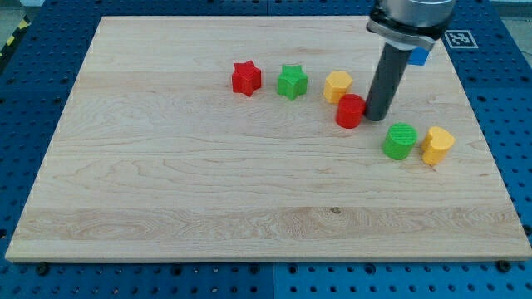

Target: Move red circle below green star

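Observation:
The red circle [350, 110] lies on the wooden board [208, 183], right of centre in the upper half. The green star [292, 81] sits up and to the left of it, about one block's width away. My tip [376, 115] stands right against the red circle's right side. The rod rises from there toward the view's top.
A red star [246, 78] lies left of the green star. A yellow block [337, 86] sits between the green star and the red circle. A green circle [400, 140] and a yellow block [437, 145] lie lower right of my tip. A blue block [421, 56] shows behind the rod.

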Tool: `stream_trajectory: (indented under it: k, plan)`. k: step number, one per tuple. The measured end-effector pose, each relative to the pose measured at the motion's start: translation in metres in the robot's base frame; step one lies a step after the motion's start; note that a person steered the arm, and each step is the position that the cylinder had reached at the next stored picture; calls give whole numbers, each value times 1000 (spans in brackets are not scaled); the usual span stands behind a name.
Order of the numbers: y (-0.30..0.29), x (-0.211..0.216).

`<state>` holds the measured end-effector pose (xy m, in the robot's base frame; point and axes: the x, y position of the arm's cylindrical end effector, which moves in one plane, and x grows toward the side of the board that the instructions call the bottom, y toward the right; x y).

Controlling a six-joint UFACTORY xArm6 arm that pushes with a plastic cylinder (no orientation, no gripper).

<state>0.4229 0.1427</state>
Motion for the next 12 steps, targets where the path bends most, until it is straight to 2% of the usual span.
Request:
stream_trajectory:
  k: [1, 3, 9, 12]
  plan:
    - [-16, 7]
    - [-1, 36]
    - [-6, 9]
    - [-63, 0]
